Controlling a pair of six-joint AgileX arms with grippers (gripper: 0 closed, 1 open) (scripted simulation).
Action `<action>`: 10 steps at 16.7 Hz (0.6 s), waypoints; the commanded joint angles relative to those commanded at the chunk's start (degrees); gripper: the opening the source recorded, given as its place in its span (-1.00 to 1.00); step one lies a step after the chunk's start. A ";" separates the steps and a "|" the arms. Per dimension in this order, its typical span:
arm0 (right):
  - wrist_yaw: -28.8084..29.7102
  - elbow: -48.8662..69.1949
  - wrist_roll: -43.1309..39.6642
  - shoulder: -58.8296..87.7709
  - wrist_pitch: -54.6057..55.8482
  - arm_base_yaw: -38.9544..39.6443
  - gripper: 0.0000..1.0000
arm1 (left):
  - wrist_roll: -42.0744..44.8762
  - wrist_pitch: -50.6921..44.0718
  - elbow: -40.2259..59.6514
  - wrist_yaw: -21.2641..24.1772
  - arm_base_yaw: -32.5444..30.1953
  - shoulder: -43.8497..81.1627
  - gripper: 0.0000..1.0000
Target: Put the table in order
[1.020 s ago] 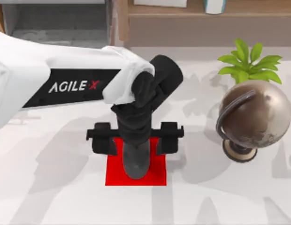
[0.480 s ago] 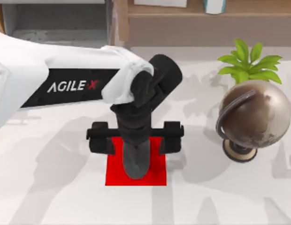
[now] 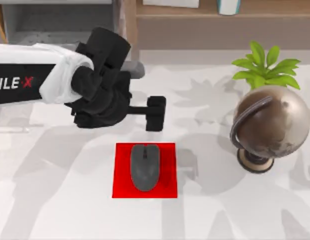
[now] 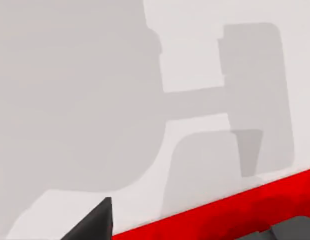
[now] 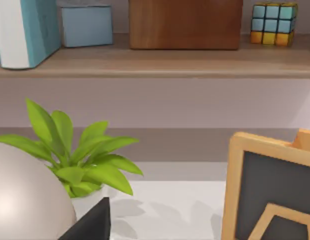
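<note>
A dark grey mouse (image 3: 145, 167) lies lengthwise on the red mat (image 3: 120, 187), near the middle of the white table (image 3: 55, 210). My left gripper (image 3: 120, 112) hovers behind and to the left of the mat, clear of the mouse, open and holding nothing. One black finger (image 3: 156, 113) sticks out to the right. In the left wrist view the table (image 4: 70, 75) carries the gripper's shadow, and the mat's edge (image 4: 235, 212) and a bit of the mouse (image 4: 292, 229) lie at the corner. A dark part of my right gripper (image 5: 92, 226) shows beside the globe.
A bronze globe (image 3: 270, 125) on a stand and a green plant (image 3: 265, 67) sit at the right. A wood shelf (image 3: 215, 20) runs along the back, holding books (image 5: 25, 30) and a colour cube (image 5: 274, 22). A wooden frame (image 5: 270, 190) stands near the right gripper.
My left arm has pulled away from the mat toward the back left. The mouse, partly hidden under the gripper before, now lies uncovered on the mat.
</note>
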 joint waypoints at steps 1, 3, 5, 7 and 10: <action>0.00 0.00 0.00 0.00 0.00 0.00 1.00 | 4.48 4.90 -2.48 2.31 2.70 -1.43 1.00; 0.00 0.00 0.00 0.00 0.00 0.00 1.00 | 14.23 15.52 -7.86 7.19 8.60 -4.16 1.00; 0.00 0.00 0.00 0.00 0.00 0.00 1.00 | 24.69 26.82 -13.59 12.23 14.97 -6.60 1.00; 0.00 0.00 0.00 0.00 0.00 0.00 1.00 | 35.64 38.53 -19.48 17.26 21.68 -8.52 1.00; 0.00 0.00 0.00 0.00 0.00 0.00 1.00 | 52.28 56.06 -28.11 24.33 32.03 -10.09 1.00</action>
